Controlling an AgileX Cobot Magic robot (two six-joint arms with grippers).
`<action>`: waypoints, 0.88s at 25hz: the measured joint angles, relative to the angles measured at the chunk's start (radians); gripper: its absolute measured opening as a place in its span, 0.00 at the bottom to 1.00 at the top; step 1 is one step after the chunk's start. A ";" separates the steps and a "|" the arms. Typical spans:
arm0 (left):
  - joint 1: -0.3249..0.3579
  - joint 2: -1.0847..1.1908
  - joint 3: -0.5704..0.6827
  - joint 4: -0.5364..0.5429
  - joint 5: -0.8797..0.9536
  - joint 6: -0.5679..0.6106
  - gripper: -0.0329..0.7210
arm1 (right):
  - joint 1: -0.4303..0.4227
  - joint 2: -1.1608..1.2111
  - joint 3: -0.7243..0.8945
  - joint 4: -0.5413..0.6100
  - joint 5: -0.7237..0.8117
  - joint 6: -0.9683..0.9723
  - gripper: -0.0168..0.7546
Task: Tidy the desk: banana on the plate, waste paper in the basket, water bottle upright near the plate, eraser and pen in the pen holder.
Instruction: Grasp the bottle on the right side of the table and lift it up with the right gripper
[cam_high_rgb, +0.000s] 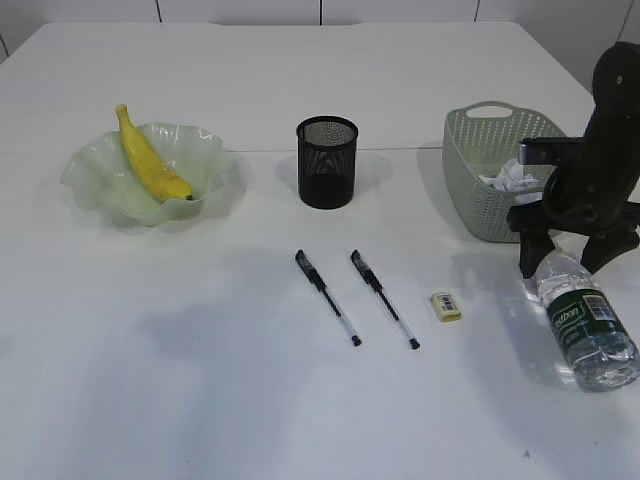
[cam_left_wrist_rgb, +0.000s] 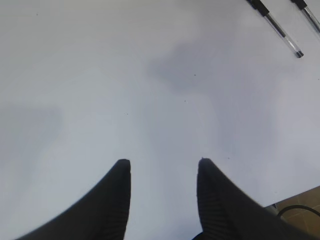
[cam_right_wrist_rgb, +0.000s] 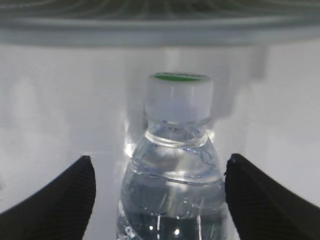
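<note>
Right wrist view is showing the right claw (cam_right_wrist_rgb: 159, 192) spread wide, its two dark fingers (cam_right_wrist_rgb: 55, 197) standing on either side of the water bottle (cam_right_wrist_rgb: 172, 190) without touching it; the bottle's white cap is pointing toward the basket wall (cam_right_wrist_rgb: 160, 20) just beyond. From the exterior view, this right claw (cam_high_rgb: 568, 262) is hanging over the neck of the bottle (cam_high_rgb: 588, 325), which is lying on its side near the bench's right edge, cap toward the grey basket (cam_high_rgb: 470, 185). Crumpled waste paper (cam_high_rgb: 508, 178) is sitting inside that basket. Left of the bottle, the yellow eraser (cam_high_rgb: 446, 306) is lying flat, and beside it two pens (cam_high_rgb: 384, 299) are lying roughly parallel, just apart, near the bench's (cam_high_rgb: 200, 380) middle. Behind them the black mesh pen holder (cam_high_rgb: 327, 161) is standing upright. Toward the left edge, the banana (cam_high_rgb: 152, 160) is resting on the wavy green plate (cam_high_rgb: 95, 175). Left wrist view is showing the left claw (cam_left_wrist_rgb: 162, 162) partly spread, gripping nothing, hovering over bare bench.
</note>
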 joint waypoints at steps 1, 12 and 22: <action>0.000 0.000 0.000 0.000 0.000 0.000 0.45 | 0.000 0.005 0.000 0.000 0.000 0.000 0.80; 0.000 0.000 0.000 -0.002 0.000 0.000 0.45 | 0.000 0.018 0.000 -0.012 0.000 0.000 0.80; 0.000 0.000 0.000 -0.002 0.000 0.000 0.45 | 0.000 0.021 0.000 -0.001 0.000 -0.005 0.80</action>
